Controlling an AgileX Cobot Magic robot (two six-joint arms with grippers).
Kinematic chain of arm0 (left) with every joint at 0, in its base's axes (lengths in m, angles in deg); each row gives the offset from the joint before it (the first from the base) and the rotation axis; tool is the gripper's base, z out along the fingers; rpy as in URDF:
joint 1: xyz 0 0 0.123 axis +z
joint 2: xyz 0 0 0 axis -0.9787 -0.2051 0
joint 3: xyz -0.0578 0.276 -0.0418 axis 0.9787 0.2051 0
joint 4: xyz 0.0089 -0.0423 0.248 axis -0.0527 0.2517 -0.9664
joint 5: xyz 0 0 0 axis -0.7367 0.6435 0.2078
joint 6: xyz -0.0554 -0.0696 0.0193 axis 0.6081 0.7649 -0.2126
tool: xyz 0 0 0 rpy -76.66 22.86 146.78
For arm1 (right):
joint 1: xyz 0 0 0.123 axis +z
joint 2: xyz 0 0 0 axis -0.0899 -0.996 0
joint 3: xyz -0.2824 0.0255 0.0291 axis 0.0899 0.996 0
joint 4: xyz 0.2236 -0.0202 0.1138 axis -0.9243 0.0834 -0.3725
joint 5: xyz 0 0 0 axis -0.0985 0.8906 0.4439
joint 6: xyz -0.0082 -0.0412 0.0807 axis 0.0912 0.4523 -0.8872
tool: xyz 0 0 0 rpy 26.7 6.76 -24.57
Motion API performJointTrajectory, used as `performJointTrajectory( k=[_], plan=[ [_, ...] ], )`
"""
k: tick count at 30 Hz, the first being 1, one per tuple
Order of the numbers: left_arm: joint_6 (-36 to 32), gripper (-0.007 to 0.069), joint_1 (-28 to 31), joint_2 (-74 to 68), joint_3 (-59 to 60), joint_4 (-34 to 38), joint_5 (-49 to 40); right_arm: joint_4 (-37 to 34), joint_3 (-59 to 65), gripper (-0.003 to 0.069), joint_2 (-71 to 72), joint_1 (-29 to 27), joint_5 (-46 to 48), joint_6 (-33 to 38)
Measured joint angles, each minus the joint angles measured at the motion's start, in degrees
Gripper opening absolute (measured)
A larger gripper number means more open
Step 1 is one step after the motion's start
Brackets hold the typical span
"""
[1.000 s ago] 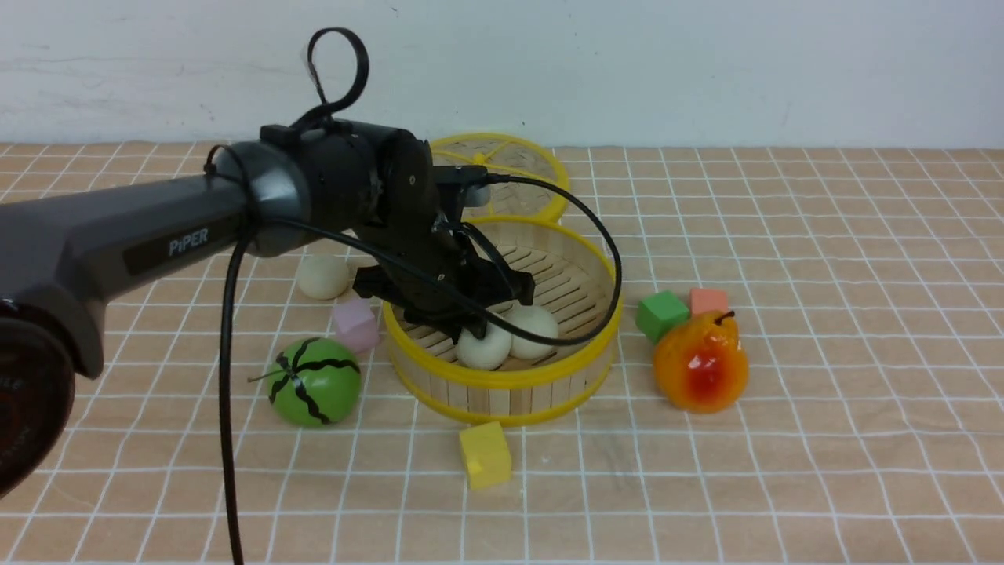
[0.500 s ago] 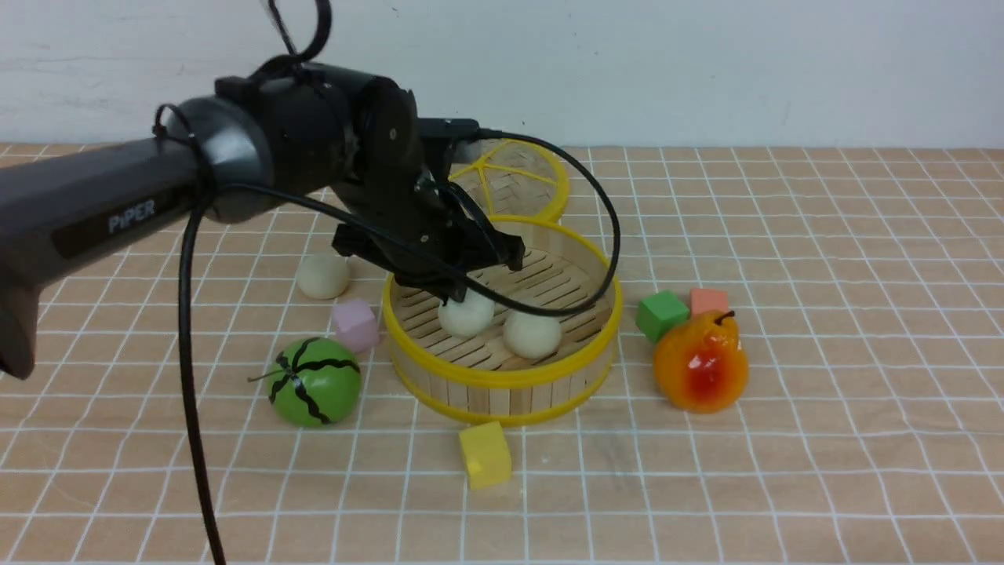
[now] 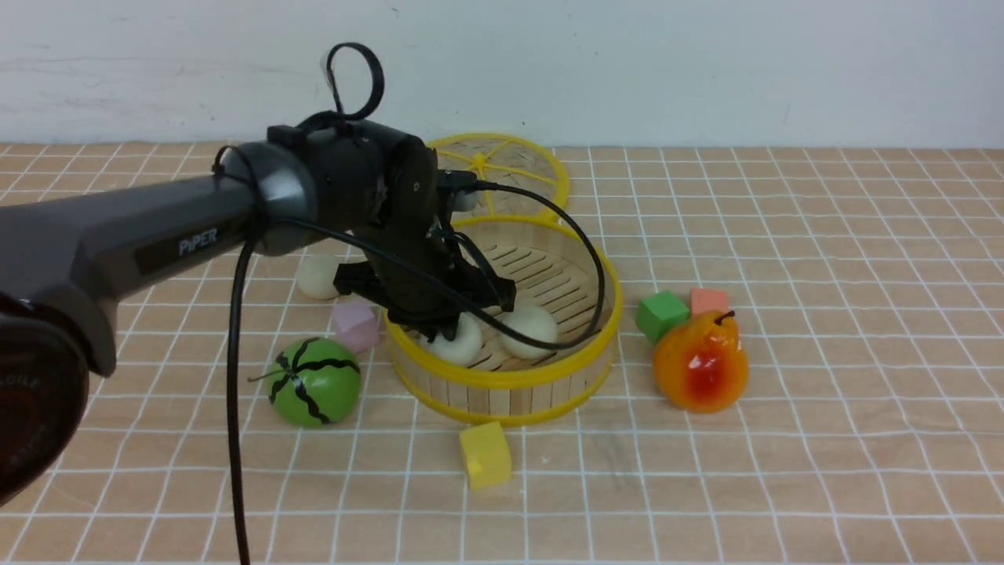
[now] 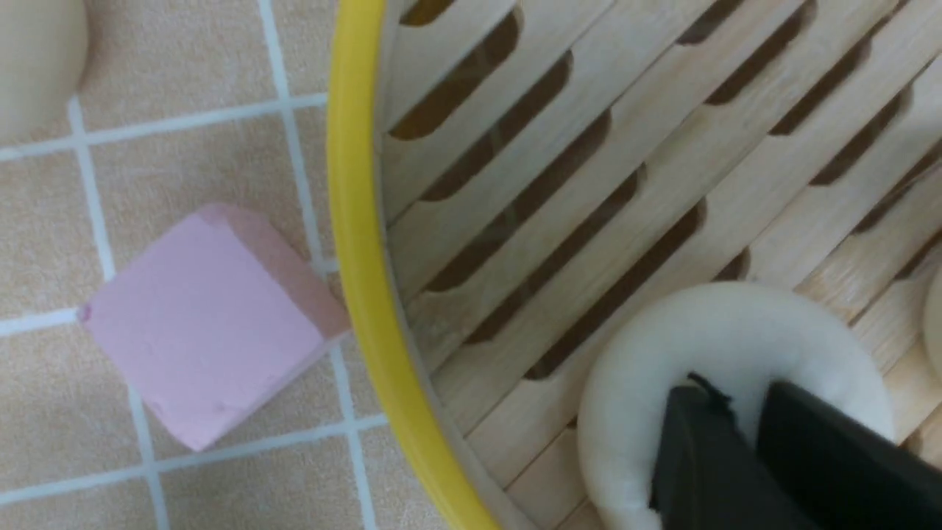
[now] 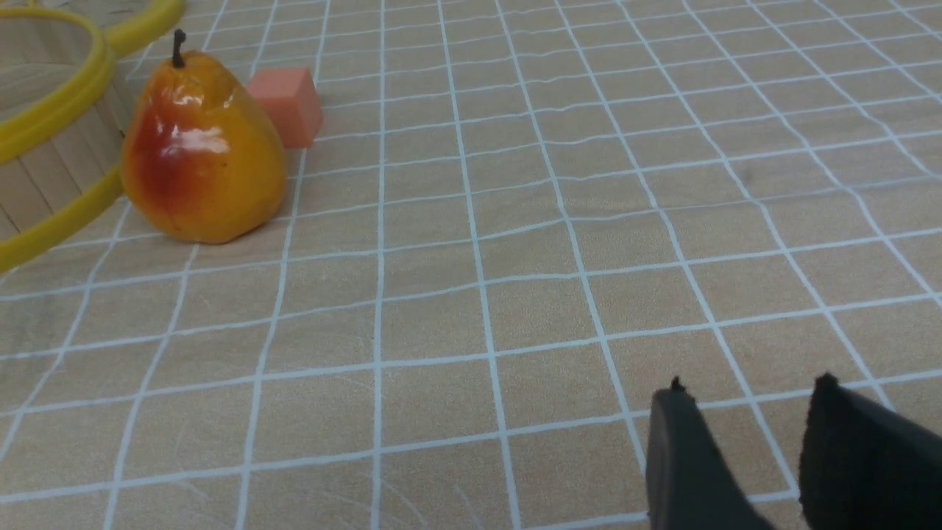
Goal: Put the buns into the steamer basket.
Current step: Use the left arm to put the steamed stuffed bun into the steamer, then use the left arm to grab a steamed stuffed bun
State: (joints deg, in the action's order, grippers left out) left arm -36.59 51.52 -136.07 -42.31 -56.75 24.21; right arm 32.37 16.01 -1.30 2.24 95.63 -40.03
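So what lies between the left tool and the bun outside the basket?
The steamer basket wall and rim, then bare cloth; the pink cube sits just beside. Left wrist view shows it.

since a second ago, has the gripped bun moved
Yes, the gripped bun shifted left, away from the other bun resting in the steamer basket.

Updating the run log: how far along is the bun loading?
Done: one bun lies free on the steamer basket floor. In hand: left gripper is shut on a second bun, low inside the basket. To do: third bun sits on the table behind the pink cube. Right gripper is open, empty.
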Motion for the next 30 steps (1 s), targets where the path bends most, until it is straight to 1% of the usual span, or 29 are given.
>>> performJointTrajectory(
  k=[3, 5, 6, 8, 9, 10, 11, 12, 14, 15, 16, 17, 18, 19, 20, 22, 26, 27, 28, 30],
  plan=[
    [0.0, 0.0282, -0.1, 1.2, 0.0, -0.1, -0.3, 0.0, 0.0, 0.0241, 0.0, 0.0, 0.0, 0.0],
    [0.0, 0.0367, -0.1, 2.5, 0.0, -0.1, -0.6, 0.0, 0.0, 0.0241, 0.0, 0.0, 0.0, 0.0],
    [0.0, 0.0394, -0.1, 3.3, 0.0, -0.1, -0.8, 0.0, 0.0, 0.0241, 0.0, 0.0, 0.0, 0.0],
    [0.1, 0.0482, 0.0, 6.0, 0.0, -0.4, -1.1, 0.0, 0.0, 0.0241, 0.0, 0.0, 0.0, 0.0],
    [0.1, 0.0488, 0.0, 6.2, 0.0, -0.4, -1.1, 0.0, 0.0, 0.0241, 0.0, 0.0, 0.0, 0.0],
    [0.1, 0.0524, 0.3, 8.9, 0.0, -1.5, -1.2, 0.0, 0.0, 0.0241, 0.0, 0.0, 0.0, 0.0],
    [0.1, 0.0527, 0.3, 8.9, 0.0, -1.6, -1.2, 0.0, 0.0, 0.0241, 0.0, 0.0, 0.0, 0.0],
    [0.1, 0.0545, 1.3, 11.8, 0.0, -3.0, -1.2, 0.0, 0.0, 0.0241, 0.0, 0.0, 0.0, 0.0],
    [0.1, 0.0549, 3.0, 13.5, 0.0, -4.3, -1.2, 0.0, 0.0, 0.0241, 0.0, 0.0, 0.0, 0.0],
    [0.1, 0.0549, 4.8, 14.1, 0.0, -5.0, -1.2, 0.0, 0.0, 0.0241, 0.0, 0.0, 0.0, 0.0],
    [0.1, 0.0549, 5.1, 14.3, 0.0, -5.0, -1.2, 0.0, 0.0, 0.0241, 0.0, 0.0, 0.0, 0.0],
    [0.1, 0.0537, 8.1, 14.3, 0.0, -5.1, -1.2, 0.0, 0.0, 0.0241, 0.0, 0.0, 0.0, 0.0],
    [0.1, 0.0535, 8.5, 14.2, 0.0, -4.9, -1.2, 0.0, 0.0, 0.0241, 0.0, 0.0, 0.0, 0.0],
    [0.1, 0.0526, 9.9, 13.9, 0.0, -4.6, -1.2, 0.0, 0.0, 0.0241, 0.0, 0.0, 0.0, 0.0],
    [0.1, 0.0507, 12.6, 12.7, 0.0, -3.3, -1.1, 0.0, 0.0, 0.0241, 0.0, 0.0, 0.0, 0.0],
    [0.1, 0.0470, 16.0, 10.5, 0.0, 0.2, 0.0, 0.0, 0.0, 0.0241, 0.0, 0.0, 0.0, 0.0],
    [-1.8, 0.0412, 18.2, 7.3, 0.0, 4.0, 2.6, 0.0, 0.0, 0.0241, 0.0, 0.0, 0.0, 0.0],
    [-2.1, 0.0409, 18.3, 7.1, 0.0, 4.2, 2.7, 0.0, 0.0, 0.0241, 0.0, 0.0, 0.0, 0.0],
    [-3.3, 0.0386, 18.4, 5.7, 0.0, 5.2, 4.3, 0.0, 0.0, 0.0241, 0.0, 0.0, 0.0, 0.0],
    [-3.9, 0.0375, 18.4, 4.4, -0.1, 5.8, 5.5, 0.0, 0.0, 0.0241, 0.0, 0.0, 0.0, 0.0]
  ],
)
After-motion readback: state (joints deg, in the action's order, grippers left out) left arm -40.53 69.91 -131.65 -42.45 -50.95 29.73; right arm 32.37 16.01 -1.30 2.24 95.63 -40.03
